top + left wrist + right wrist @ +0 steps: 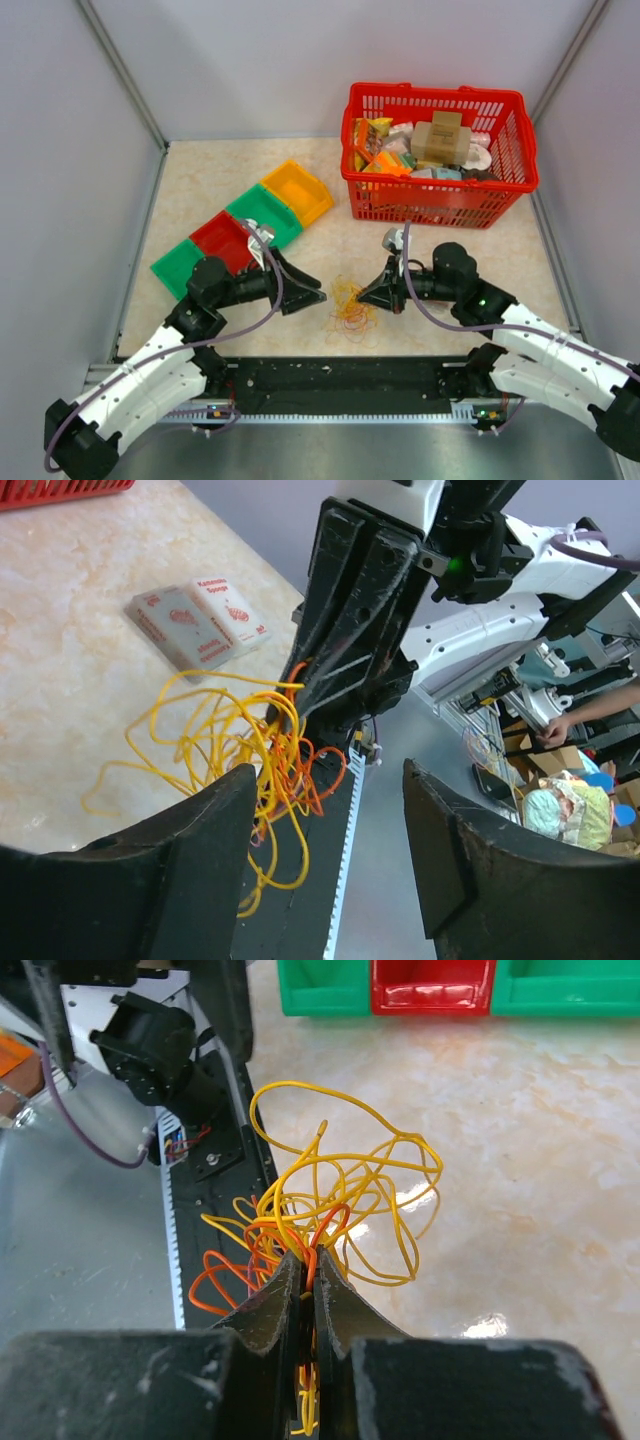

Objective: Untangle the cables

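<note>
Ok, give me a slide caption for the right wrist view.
The right gripper pinches the cables, yellow and orange loops fanning out above the table.

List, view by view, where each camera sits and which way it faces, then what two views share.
Top external: above and behind the arms, looking down on the table; both arms, the left tool and right tool show.
Left wrist: on the left arm, facing right across the cables; its own open fingers frame the right tool.
Right wrist: on the right arm, facing left toward the colour bins; its own fingers are shut on the cables.
Shared: both wrist views show the cables, from opposite sides.
</note>
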Robot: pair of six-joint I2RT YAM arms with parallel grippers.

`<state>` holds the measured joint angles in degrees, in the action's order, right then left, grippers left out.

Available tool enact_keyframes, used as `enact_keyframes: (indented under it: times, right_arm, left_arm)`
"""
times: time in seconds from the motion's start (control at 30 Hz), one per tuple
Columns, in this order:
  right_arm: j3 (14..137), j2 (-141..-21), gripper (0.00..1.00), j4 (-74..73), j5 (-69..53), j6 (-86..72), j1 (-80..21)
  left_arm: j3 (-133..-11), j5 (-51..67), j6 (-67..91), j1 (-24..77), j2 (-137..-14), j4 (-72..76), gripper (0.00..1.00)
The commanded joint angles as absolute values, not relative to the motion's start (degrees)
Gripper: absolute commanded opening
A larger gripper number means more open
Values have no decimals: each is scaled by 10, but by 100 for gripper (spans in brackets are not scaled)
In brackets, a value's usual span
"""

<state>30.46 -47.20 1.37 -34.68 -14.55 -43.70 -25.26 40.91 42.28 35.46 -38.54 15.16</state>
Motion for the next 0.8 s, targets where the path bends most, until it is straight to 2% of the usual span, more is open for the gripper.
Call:
enact_keyframes:
  times: [0.0, 0.13, 0.4, 0.57, 0.77]
  right_arm:
    - [323, -468, 0, 36, -313, -149, -434]
    - [322, -472, 0, 30, -316, -145, -434]
    - [316, -461, 0, 21, -306, -146, -434]
    - [309, -459, 0, 29, -304, -149, -434]
    - [299, -459, 0, 47, -310, -158, -434]
  left_arm:
    - [-277, 399, 398, 363, -376, 104, 60]
    - [-293, 385, 381, 370, -406, 88, 51]
    - [-326, 376, 363, 386, -463, 91, 53]
    - [-329, 369, 363, 396, -476, 93, 47]
    - [-332, 362, 367, 402, -493, 103, 44]
